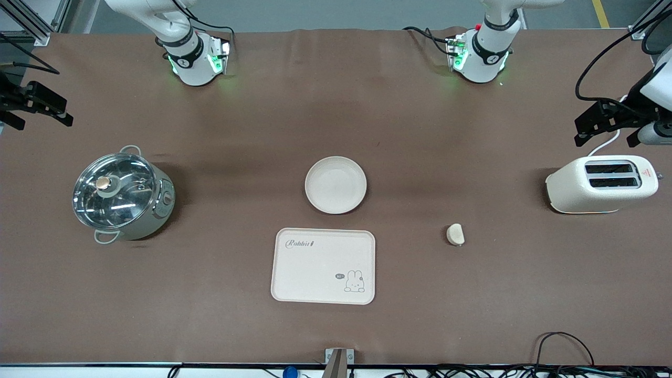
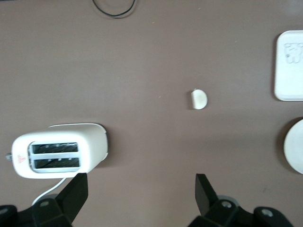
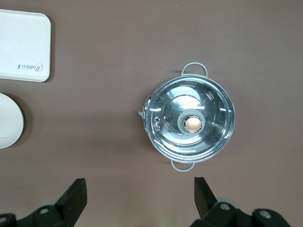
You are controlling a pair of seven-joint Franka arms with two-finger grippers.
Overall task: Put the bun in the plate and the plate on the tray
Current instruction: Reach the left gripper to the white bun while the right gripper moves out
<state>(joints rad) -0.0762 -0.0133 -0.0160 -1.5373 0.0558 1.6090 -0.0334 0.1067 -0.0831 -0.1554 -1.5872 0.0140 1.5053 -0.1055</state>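
Observation:
The bun lies on the brown table, toward the left arm's end from the tray; it also shows in the left wrist view. The round plate sits empty mid-table. The tray with the rabbit print lies just nearer the front camera than the plate and is empty. My left gripper is open and empty, up over the table beside the toaster; its jaws stand wide in its wrist view. My right gripper is open and empty, up over the table near the pot.
A white toaster stands at the left arm's end, with a white cord. A steel pot with a glass lid stands at the right arm's end. Cables lie along the table's front edge.

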